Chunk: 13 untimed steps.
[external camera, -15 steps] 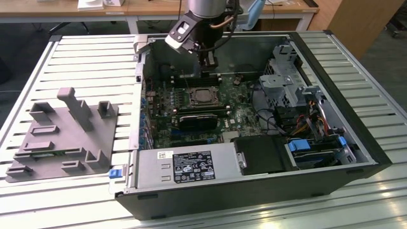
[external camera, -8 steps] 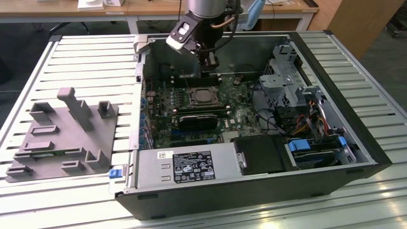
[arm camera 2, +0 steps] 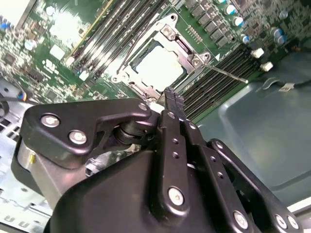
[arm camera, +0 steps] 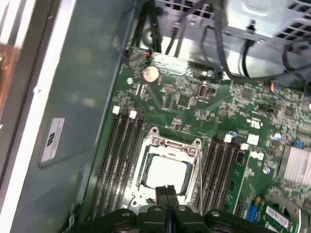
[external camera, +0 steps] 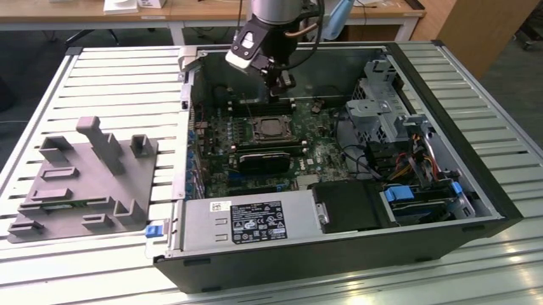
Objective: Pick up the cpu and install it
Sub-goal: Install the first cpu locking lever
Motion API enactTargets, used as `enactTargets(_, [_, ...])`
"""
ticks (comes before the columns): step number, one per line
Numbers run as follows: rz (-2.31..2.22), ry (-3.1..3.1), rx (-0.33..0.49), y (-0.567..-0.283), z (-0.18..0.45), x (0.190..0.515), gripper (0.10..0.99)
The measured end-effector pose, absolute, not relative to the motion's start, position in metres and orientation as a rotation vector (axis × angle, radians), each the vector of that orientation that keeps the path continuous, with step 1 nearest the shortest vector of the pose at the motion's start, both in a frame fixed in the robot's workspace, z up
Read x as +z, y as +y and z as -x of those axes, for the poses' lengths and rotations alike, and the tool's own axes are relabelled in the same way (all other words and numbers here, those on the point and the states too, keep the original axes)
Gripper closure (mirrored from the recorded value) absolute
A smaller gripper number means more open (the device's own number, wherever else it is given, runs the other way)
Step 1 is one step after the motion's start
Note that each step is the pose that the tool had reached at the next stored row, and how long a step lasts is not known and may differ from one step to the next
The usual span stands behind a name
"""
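Hovering above the socket (arm camera: 167,167), your tool (arm camera: 166,190) is clenched and empty; the cpu (arm camera: 165,174) apparently sits seated inside.

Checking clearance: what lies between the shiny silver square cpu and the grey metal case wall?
First wrist view: around the cpu its metal socket frame, then black memory slots.

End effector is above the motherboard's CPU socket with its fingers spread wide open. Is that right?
Not quite. The end effector is above the motherboard's CPU socket, but its fingers are pressed together, not spread wide open. Both wrist views show the two fingertips meeting with no gap, just over the socket's metal frame.
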<state>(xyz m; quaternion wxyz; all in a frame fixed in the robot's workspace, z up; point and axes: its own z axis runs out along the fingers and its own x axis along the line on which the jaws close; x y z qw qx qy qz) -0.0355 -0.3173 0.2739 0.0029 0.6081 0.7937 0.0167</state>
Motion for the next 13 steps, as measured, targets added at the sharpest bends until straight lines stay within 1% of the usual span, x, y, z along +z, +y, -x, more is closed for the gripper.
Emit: enactTargets(13, [-1.605,2.698,0.052,-0.3174,0.0355,0.2736,0.980])
